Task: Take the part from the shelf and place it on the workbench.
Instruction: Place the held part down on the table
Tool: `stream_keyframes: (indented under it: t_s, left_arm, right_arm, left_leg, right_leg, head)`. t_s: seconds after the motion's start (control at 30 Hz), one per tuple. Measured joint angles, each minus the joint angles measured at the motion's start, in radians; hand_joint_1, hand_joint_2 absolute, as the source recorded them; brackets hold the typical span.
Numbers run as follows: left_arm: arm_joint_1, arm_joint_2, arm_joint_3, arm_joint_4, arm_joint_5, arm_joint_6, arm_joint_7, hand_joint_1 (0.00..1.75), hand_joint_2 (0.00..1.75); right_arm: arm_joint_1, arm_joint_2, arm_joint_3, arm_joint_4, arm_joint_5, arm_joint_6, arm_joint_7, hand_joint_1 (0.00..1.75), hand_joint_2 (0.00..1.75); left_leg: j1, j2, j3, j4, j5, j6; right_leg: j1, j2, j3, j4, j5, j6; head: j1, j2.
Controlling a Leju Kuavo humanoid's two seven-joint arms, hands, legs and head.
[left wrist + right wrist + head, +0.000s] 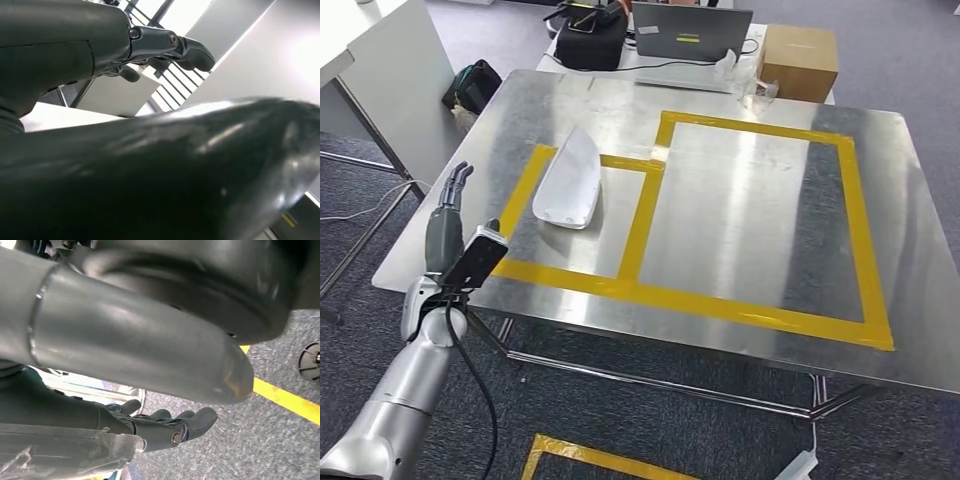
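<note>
At the left of the head view, the left hand (452, 205) is seen raised beside the near-left corner of the workbench (743, 200), with its fingers extended and apart and nothing held in them; it is released. In the left wrist view the same fingers (188, 50) are shown stretched out against bright background, again with nothing between them.

A little further right, the part (569, 180), a white curved shell, is seen lying flat on the metal top inside the smaller square of yellow tape (637, 225), near its far-left corner and apart from the hand. The placing is therefore judged to be done, and the step in hand is taken to be the withdrawal of the arm.

For this to be done well, the hand is best kept opened and drawn back and down away from the table edge, so that the part is not brushed or dragged out of the marked square. The wrist camera housing and its cable, close to the bench edge, should be kept from catching on it.

The larger taped rectangle lies to the right. At the far edge, a laptop (690, 35) and a cardboard box (799, 60) are seen.

The right hand (170, 425) is seen in its wrist view hanging over grey carpet with a yellow floor line; its fingers are loosely extended and nothing is held.
</note>
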Motion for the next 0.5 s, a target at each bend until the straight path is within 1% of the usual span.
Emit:
stream_keyframes:
  t_s: [0.03, 0.07, 0.1, 0.13, 0.17, 0.2, 0.23, 0.27, 0.3, 0.33, 0.37, 0.4, 0.43, 0.47, 0.5]
  left_arm:
    - [0.000, 0.000, 0.003, -0.004, 0.000, 0.000, 0.000, 0.00, 0.00]
    - [0.001, 0.001, 0.005, -0.007, 0.000, 0.001, 0.000, 0.00, 0.00]
    - [0.002, 0.001, 0.007, -0.008, -0.002, 0.003, 0.000, 0.00, 0.00]
    - [0.004, 0.002, 0.008, -0.009, -0.004, 0.006, 0.000, 0.00, 0.00]
    - [0.006, 0.002, 0.009, -0.009, -0.005, 0.009, 0.000, 0.00, 0.00]
    - [0.008, 0.002, 0.010, -0.009, -0.004, 0.012, -0.001, 0.00, 0.00]
    - [0.011, 0.003, 0.012, -0.010, 0.001, 0.014, -0.004, 0.00, 0.00]
    - [0.014, 0.003, 0.015, -0.010, 0.010, 0.016, -0.009, 0.00, 0.00]
    - [0.019, 0.004, 0.020, -0.010, 0.023, 0.016, -0.015, 0.00, 0.00]
    - [0.024, 0.005, 0.026, -0.010, 0.036, 0.015, -0.022, 0.00, 0.00]
    - [0.030, 0.005, 0.031, -0.010, 0.048, 0.014, -0.027, 0.00, 0.00]
    - [0.034, 0.005, 0.035, -0.010, 0.060, 0.013, -0.032, 0.00, 0.00]
    - [0.036, 0.005, 0.041, -0.010, 0.076, 0.015, -0.039, 0.00, 0.00]
    - [0.037, 0.005, 0.048, -0.010, 0.095, 0.020, -0.046, 0.00, 0.00]
    - [0.039, 0.004, 0.059, -0.009, 0.117, 0.029, -0.056, 0.00, 0.00]
  right_arm:
    - [-0.002, -0.001, 0.000, 0.000, 0.000, 0.000, 0.000, 0.00, 0.00]
    - [-0.003, -0.002, 0.000, 0.000, 0.000, 0.000, -0.002, 0.00, 0.00]
    - [-0.003, -0.002, 0.000, 0.000, 0.000, 0.000, -0.004, 0.00, 0.00]
    - [-0.002, -0.002, -0.001, 0.000, 0.000, 0.000, -0.006, 0.00, 0.00]
    - [-0.002, -0.003, -0.001, 0.000, 0.000, 0.000, -0.008, 0.00, 0.00]
    - [-0.002, -0.003, -0.001, 0.000, 0.000, 0.000, -0.008, 0.00, 0.00]
    - [-0.002, -0.003, -0.002, 0.000, 0.000, 0.001, -0.007, 0.00, 0.00]
    - [-0.002, -0.003, -0.002, 0.000, 0.000, 0.002, -0.007, 0.00, 0.00]
    - [-0.002, -0.003, -0.002, 0.000, 0.001, 0.003, -0.006, 0.00, 0.00]
    - [-0.001, -0.003, -0.002, 0.000, 0.001, 0.003, -0.006, 0.00, 0.00]
    - [-0.001, -0.003, -0.002, 0.000, 0.002, 0.003, -0.006, 0.00, 0.00]
    - [-0.001, -0.003, -0.002, 0.000, 0.002, 0.003, -0.006, 0.00, 0.00]
    - [-0.001, -0.003, -0.002, 0.000, 0.002, 0.002, -0.006, 0.00, 0.00]
    - [-0.002, -0.003, -0.002, 0.000, 0.003, 0.001, -0.006, 0.00, 0.00]
    - [-0.003, -0.004, -0.002, 0.000, 0.003, 0.000, -0.007, 0.00, 0.00]
  left_leg:
    - [0.000, 0.001, -0.006, -0.003, 0.011, -0.004]
    - [0.002, 0.001, -0.010, -0.009, 0.025, -0.009]
    - [0.004, 0.002, -0.013, -0.017, 0.039, -0.015]
    - [0.005, 0.001, -0.017, -0.026, 0.051, -0.021]
    - [0.007, -0.001, -0.021, -0.030, 0.050, -0.028]
    - [0.007, -0.003, -0.030, -0.018, 0.034, -0.034]
    - [0.007, -0.004, -0.046, 0.018, 0.003, -0.041]
    - [0.009, -0.005, -0.068, 0.078, -0.036, -0.046]
    - [0.011, -0.005, -0.093, 0.153, -0.074, -0.051]
    - [0.013, -0.005, -0.114, 0.218, -0.100, -0.055]
    - [0.016, -0.004, -0.120, 0.254, -0.107, -0.059]
    - [0.019, -0.003, -0.108, 0.252, -0.098, -0.062]
    - [0.021, -0.001, -0.078, 0.211, -0.075, -0.065]
    - [0.023, 0.009, -0.036, 0.148, -0.052, -0.068]
    - [0.021, 0.023, 0.003, 0.086, -0.038, -0.070]
  right_leg:
    - [0.003, -0.002, 0.041, -0.064, -0.005, -0.005]
    - [0.007, -0.003, 0.062, -0.107, -0.009, -0.009]
    - [0.011, -0.003, 0.068, -0.127, -0.004, -0.013]
    - [0.010, -0.004, 0.064, -0.136, 0.011, -0.017]
    - [0.009, -0.005, 0.061, -0.146, 0.024, -0.023]
    - [0.006, -0.007, 0.060, -0.156, 0.035, -0.030]
    - [0.002, -0.010, 0.057, -0.164, 0.043, -0.037]
    - [0.001, -0.012, 0.052, -0.165, 0.048, -0.041]
    - [0.000, -0.016, 0.045, -0.163, 0.051, -0.043]
    - [-0.001, -0.020, 0.038, -0.159, 0.053, -0.043]
    - [-0.002, -0.025, 0.032, -0.153, 0.054, -0.043]
    - [-0.003, -0.032, 0.025, -0.146, 0.053, -0.042]
    - [-0.005, -0.038, 0.020, -0.139, 0.052, -0.040]
    - [-0.006, -0.045, 0.014, -0.131, 0.050, -0.037]
    - [-0.005, -0.050, 0.008, -0.123, 0.048, -0.033]
  head:
    - [-0.001, 0.000]
    - [-0.001, 0.000]
    - [-0.001, 0.000]
    - [-0.001, 0.000]
    - [-0.001, 0.000]
    - [-0.001, 0.000]
    - [-0.002, 0.000]
    - [-0.003, 0.000]
    - [-0.004, 0.000]
    - [-0.004, 0.000]
    - [-0.004, 0.000]
    - [-0.004, 0.000]
    - [-0.004, 0.000]
    - [-0.004, 0.000]
    - [-0.006, 0.000]
